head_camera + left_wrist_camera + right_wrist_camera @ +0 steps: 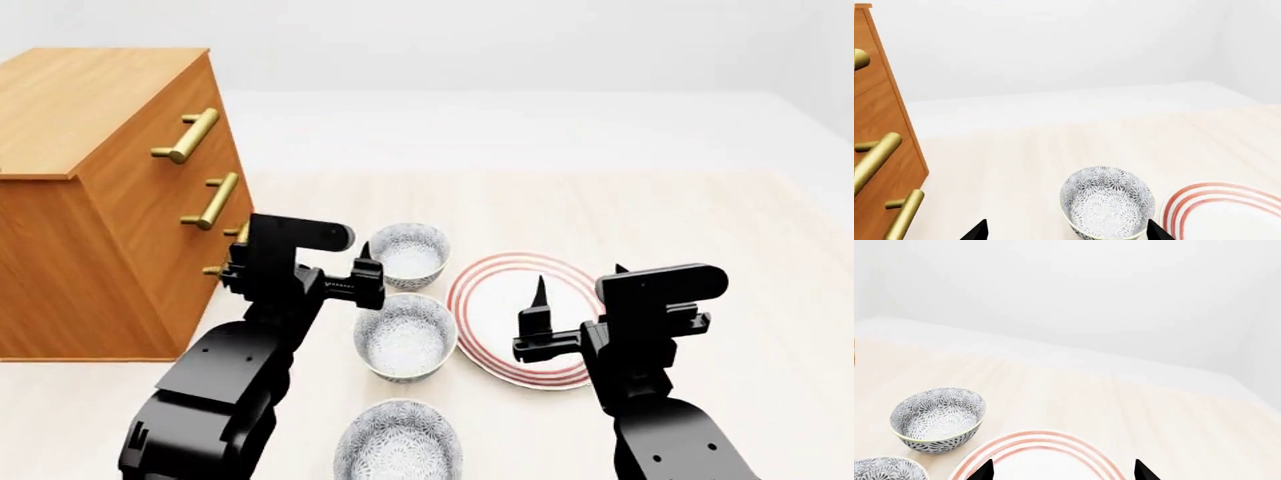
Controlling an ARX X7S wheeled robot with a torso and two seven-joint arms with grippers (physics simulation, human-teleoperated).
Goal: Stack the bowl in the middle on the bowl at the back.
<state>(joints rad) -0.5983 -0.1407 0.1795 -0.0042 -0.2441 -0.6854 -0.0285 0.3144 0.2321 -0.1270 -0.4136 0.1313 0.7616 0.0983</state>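
The bowl in the middle (404,336) is sitting upright on the desk (721,230), mouth facing up; being round, it is showing no long axis. The bowl at the back (408,254) is standing just beyond it, apart, also upright. Three speckled bowls are lining up, counting the nearest bowl (398,440), with one red-ringed plate (495,300) beside them. The left pincer (367,278) is hovering spread by the back bowl; the right pincer (534,330) is hanging spread above the plate. One wooden drawer cabinet (94,200) is standing at the desk's left.

simulated home: wooden dresser (107,190), crockery
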